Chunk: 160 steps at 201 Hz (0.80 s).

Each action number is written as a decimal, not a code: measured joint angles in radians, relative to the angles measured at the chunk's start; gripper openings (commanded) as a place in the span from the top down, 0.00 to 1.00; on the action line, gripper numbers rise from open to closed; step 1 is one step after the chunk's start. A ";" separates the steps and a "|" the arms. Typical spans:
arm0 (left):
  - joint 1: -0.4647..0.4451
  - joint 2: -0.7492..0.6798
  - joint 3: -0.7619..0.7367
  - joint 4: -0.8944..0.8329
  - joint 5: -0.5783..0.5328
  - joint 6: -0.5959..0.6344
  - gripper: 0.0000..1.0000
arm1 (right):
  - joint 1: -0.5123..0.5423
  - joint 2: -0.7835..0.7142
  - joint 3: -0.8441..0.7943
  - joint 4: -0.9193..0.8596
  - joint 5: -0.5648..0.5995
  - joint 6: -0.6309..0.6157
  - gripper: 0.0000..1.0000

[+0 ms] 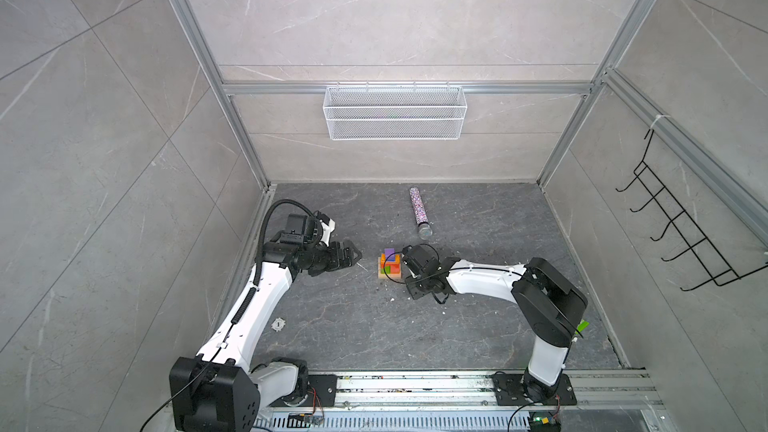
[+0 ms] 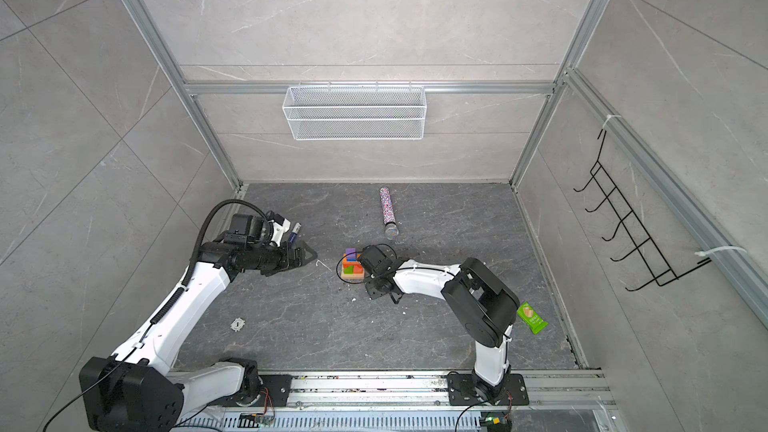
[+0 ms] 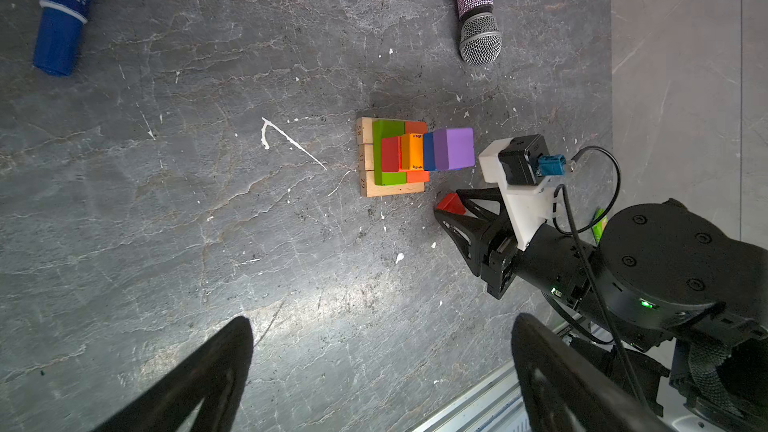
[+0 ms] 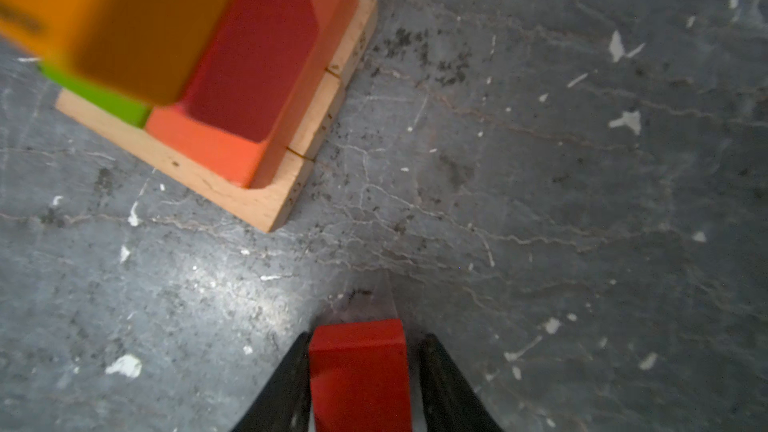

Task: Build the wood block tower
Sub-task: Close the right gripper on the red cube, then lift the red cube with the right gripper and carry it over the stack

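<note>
The red block (image 4: 359, 376) looks to rest on the tabletop (image 4: 540, 201) just beside the tower (image 1: 390, 266), around its 3 o'clock. The right end effector (image 4: 365, 336) is set about it. One finger touches and a sliver shows at the other, so I can't tell if it's truly pinched. I'd want a square hold, then a straight lift above the purple cube (image 3: 453, 147) before crossing. The wrist cable (image 2: 338, 273) loops across the tower and might snag. The left end effector (image 1: 354, 256), spread and empty, waits at 9 o'clock. The microphone (image 1: 419, 211) lies at 1 o'clock, well apart.

Bright even light; the tower (image 4: 124, 22) blurs at the right wrist.
</note>
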 measured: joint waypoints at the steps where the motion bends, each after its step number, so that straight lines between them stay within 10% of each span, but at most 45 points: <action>1: 0.000 0.000 0.000 0.000 0.000 0.000 0.01 | 0.000 0.000 0.000 0.000 0.000 0.000 0.91; 160: 0.000 0.000 0.000 0.000 0.000 0.000 0.01 | 0.000 -0.018 0.210 -0.331 0.115 0.262 1.00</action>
